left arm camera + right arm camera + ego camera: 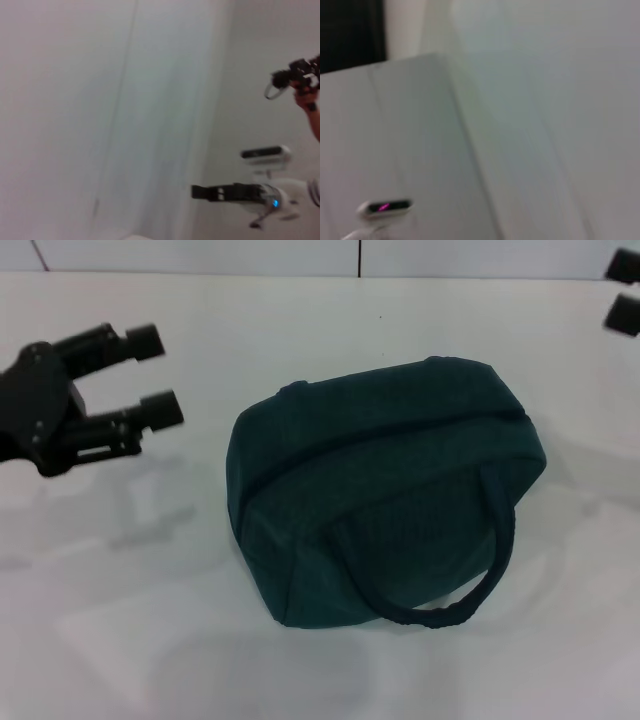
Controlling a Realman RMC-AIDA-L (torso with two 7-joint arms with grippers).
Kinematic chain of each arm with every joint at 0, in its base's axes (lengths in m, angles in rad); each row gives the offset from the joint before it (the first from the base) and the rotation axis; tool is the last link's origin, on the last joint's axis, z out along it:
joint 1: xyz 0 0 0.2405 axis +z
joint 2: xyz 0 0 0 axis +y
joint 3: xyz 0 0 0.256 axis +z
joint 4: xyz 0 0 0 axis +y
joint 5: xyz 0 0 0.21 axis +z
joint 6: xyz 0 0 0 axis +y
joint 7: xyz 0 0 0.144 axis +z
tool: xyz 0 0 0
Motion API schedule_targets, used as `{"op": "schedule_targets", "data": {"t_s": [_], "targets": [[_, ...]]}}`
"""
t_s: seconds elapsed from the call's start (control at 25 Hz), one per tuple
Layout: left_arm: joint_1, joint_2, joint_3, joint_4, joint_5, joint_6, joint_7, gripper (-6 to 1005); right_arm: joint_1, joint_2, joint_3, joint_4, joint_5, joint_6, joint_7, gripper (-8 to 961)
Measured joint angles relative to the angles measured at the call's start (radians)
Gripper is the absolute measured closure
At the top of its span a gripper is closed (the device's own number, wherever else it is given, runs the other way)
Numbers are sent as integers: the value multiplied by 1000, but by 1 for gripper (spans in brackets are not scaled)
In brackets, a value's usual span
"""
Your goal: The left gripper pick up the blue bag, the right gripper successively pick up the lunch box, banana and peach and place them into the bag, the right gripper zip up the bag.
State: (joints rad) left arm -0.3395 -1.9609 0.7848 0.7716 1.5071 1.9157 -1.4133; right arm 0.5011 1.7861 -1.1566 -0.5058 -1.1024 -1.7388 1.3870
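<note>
Head view has the blue bag (385, 495) lying on its side in the middle of the frame on the white table (120, 640), looking zipped shut, with one handle (480, 570) looping toward the lower right. No lunch box, banana or peach in sight, so my guess is the job's basically finished. Left gripper (155, 375) sits at the left edge, fingers spread, holding nothing. Right gripper (622, 290) only pokes in at the upper right corner; can't tell if it's open or closed. Both wrist views miss the bag entirely, just pale wall and some robot parts and equipment.
</note>
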Motion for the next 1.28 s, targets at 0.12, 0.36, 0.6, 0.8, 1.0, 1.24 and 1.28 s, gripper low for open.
{"op": "schedule_targets", "data": {"t_s": [0.12,0.36,0.6,0.8,1.0,1.24,1.28], "targets": [[-16,-2,1,0,36,26,-9,161,36,-1,0,-2,-68,-31,26,93],[-37,-9,2,-2,94,46,-32,150,57,-2,0,-58,-157,-56,85,93],[-38,-15,2,-12,99,45,-53,138,52,-10,0,-81,-204,-88,111,93],[-32,-27,0,-12,109,41,-33,128,48,-2,2,-89,-262,-128,111,93],[-44,-38,-5,-13,156,38,-34,120,50,9,1,-101,-306,-148,111,93],[-39,-46,-5,-14,163,37,-16,119,46,12,14,-102,-313,-151,109,93],[-38,-48,-5,-14,169,37,-16,119,46,12,13,-102,-315,-151,109,93]]}}
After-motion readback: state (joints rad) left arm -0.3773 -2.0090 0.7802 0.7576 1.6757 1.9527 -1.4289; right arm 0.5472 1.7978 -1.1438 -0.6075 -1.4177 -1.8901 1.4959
